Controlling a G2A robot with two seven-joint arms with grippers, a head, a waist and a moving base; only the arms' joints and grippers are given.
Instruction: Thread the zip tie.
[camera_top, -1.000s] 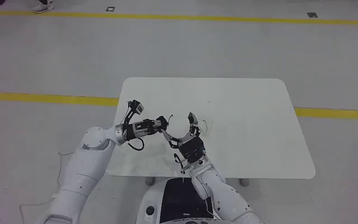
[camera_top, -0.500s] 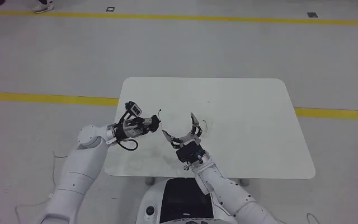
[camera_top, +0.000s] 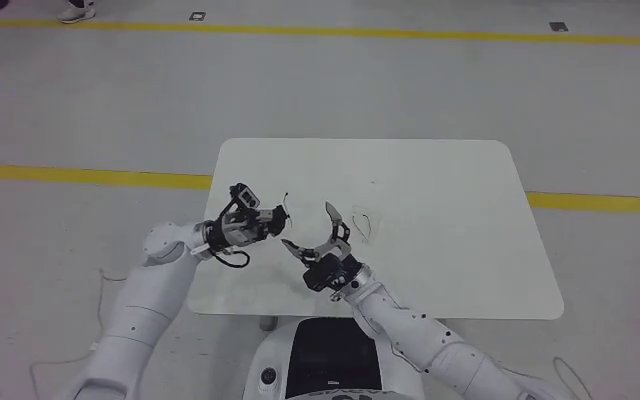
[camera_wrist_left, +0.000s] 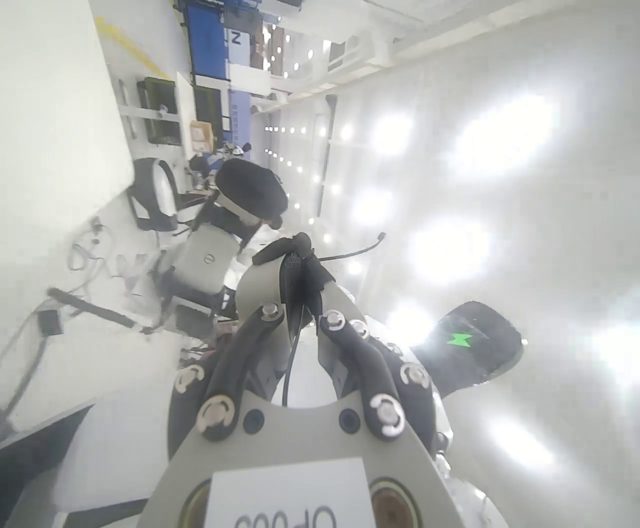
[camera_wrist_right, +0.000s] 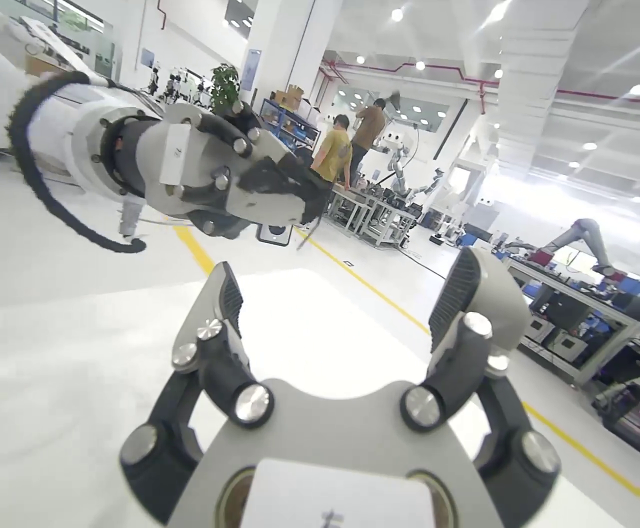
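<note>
Your left gripper hangs over the table near its 9 o'clock edge. Its jaws are clenched on the tie. In the top view the tie's free end rises out of the fingertips toward 12 o'clock, a thin dark line lifted off the tabletop. In the left wrist view you see the black strap run up between the two fingers and pass through the pinch at their tips. From there it bends away in a curve, with a small thickening at its far end. You cannot tell from these views whether that end is the head or the tail.

Your right gripper sits at about 4 o'clock of the left one, near it but apart, and closer to the table's centre. It is released, with the jaws standing wide and bare tabletop between them. The opening faces roughly 11 o'clock, toward the left gripper and the tie. In the right wrist view the ribbed pads face each other across the wide gap. The left gripper shows beyond them, above the table, with a short dark length of tie poking out from its closed tips.

A thin loop lies flat on the table at 3 o'clock of the right gripper, near the table's centre. It is too fine for you to tell what it is.
</note>
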